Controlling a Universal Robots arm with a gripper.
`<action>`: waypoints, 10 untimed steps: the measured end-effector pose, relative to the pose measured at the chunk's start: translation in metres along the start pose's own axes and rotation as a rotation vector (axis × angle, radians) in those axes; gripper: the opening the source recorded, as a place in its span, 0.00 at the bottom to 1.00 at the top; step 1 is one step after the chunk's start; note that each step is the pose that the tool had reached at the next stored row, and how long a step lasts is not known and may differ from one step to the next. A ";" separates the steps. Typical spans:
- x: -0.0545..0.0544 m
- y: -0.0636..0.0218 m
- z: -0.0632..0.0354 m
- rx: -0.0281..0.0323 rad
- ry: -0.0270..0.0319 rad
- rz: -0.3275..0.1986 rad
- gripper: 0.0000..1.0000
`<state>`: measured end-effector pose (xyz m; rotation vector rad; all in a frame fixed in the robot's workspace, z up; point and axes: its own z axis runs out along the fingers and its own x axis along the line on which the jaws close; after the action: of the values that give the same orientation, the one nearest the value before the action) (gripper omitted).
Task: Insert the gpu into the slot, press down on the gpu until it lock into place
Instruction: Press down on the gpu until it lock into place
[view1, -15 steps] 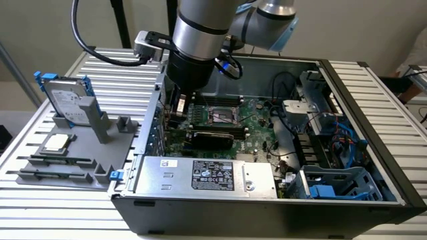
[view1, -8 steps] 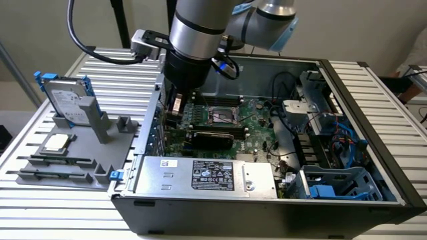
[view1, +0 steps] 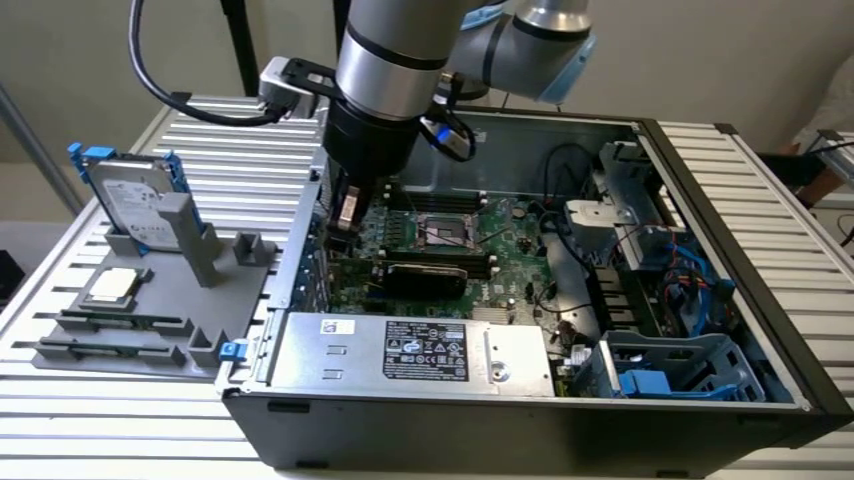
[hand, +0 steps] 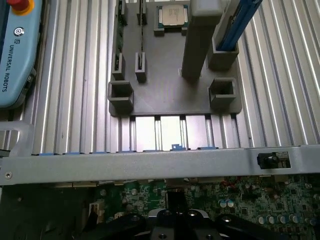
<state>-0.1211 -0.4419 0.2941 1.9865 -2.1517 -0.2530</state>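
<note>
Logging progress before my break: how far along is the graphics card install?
Done: the thin black rectangular gpu card already stands on the green motherboard. In hand: the pincer hangs at its end. Left: whether it has locked cannot be told.

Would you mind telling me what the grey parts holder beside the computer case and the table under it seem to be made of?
The grey parts holder looks like matte moulded or printed plastic: uniform dull grey, blocky posts and sockets, no glare. The table looks like bare aluminium profile, judging by its long parallel ribs with a soft silvery sheen. Neither material is certain from looks alone.
</note>
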 end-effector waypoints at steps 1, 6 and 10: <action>0.000 0.0002 0.0001 -0.0013 -0.0010 0.004 0.11; 0.000 0.0006 0.0001 -0.0056 -0.0059 0.024 0.11; 0.000 0.0007 0.0000 -0.0092 -0.0094 0.037 0.11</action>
<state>-0.1217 -0.4419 0.2942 1.9420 -2.1870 -0.2664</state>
